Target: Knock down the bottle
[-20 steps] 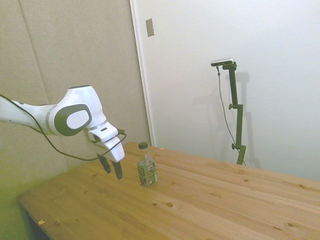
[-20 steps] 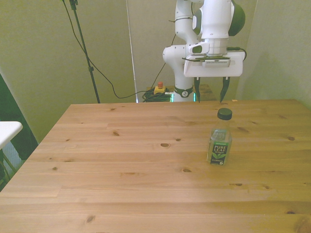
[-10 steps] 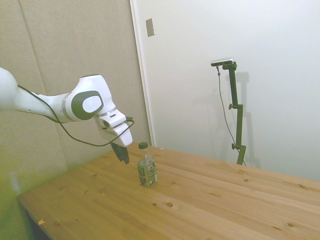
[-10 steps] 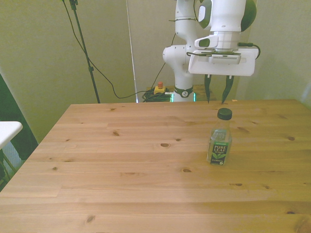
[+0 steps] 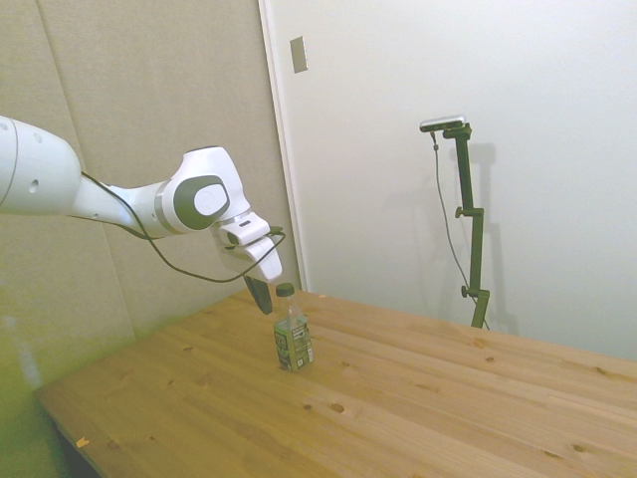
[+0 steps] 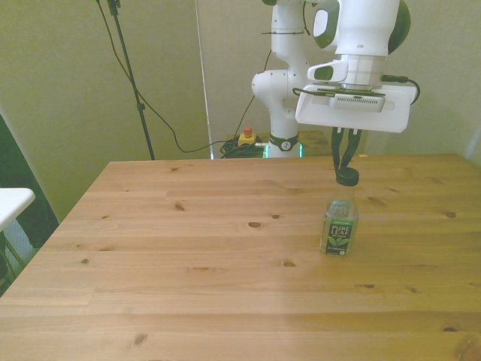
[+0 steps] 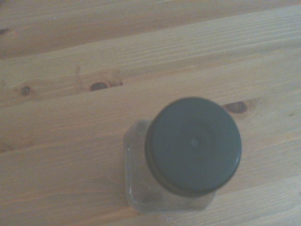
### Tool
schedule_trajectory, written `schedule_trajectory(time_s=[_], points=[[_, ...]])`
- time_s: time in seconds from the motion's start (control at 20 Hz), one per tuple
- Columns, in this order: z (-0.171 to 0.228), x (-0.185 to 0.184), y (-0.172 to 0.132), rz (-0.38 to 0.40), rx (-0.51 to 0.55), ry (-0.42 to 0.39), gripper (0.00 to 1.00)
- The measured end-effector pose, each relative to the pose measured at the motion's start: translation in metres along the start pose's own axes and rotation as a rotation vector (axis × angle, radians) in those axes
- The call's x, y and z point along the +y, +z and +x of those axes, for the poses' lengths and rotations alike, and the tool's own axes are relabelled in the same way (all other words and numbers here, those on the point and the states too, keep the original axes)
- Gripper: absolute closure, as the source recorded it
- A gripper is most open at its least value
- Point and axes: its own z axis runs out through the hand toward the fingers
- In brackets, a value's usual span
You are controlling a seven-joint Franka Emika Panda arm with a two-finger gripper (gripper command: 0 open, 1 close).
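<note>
Front view — bottle (image 6: 339,219) upright, label "PURE LEAF"

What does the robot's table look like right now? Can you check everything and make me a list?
Surface: wooden table, bare planks with dark knots.
Job's things: the bottle stands upright, dark cap on, green-and-white label facing the front camera.
Clutter: nothing seen on the table.
Grippers: the gripper is at cap height, just behind the bottle; fingers close together, touching the cap or not cannot be told.
Cables: a black cable loops under the arm; more cables hang behind the table.
Surroundings: plain walls; a white object at the front view's left edge.
</note>
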Motion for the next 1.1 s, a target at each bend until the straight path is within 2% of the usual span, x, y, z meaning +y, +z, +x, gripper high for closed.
schedule_trajectory(time_s=[0.25, 0.55, 0.9, 1.1], points=[[0.01, -0.02, 0.001, 0.0, 0.012, 0.026, 1.0], [0.027, -0.061, 0.004, 0.003, 0.041, 0.069, 1.0], [0.054, -0.109, 0.035, -0.01, 0.067, 0.114, 1.0], [0.058, -0.123, 0.039, 0.001, 0.075, 0.112, 1.0]])
